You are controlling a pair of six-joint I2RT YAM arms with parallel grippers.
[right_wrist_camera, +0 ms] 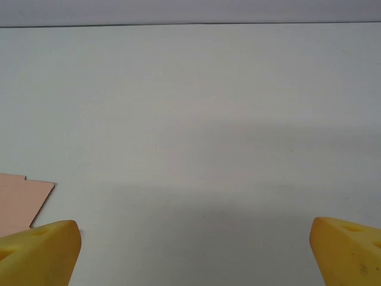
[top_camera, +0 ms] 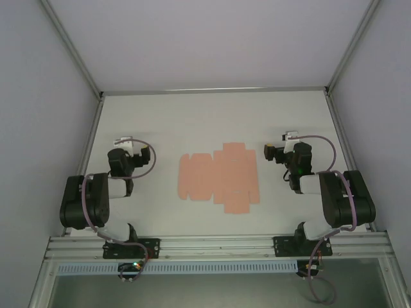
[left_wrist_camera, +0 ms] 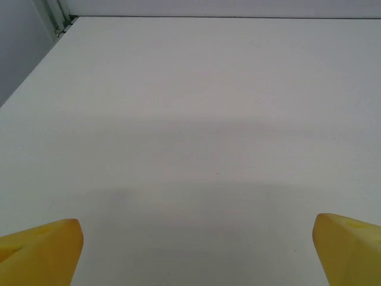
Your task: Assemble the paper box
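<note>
Right wrist catches paper box [right_wrist_camera: 21, 199] corner.

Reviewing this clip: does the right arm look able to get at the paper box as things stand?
Likely yes: the paper box lies flat to the left of the open right gripper, with nothing standing between them.

The left arm [top_camera: 96, 200] and right arm [top_camera: 337, 196] are built of chunky black segments joined by white sections. A thin mauve-grey cable [top_camera: 151, 159] loops along each. Black base plates [top_camera: 131, 246] anchor them. The fingertips [left_wrist_camera: 44, 250] are blunt yellow wedges. A tiny green light [top_camera: 297, 172] glows on the right arm.
</note>
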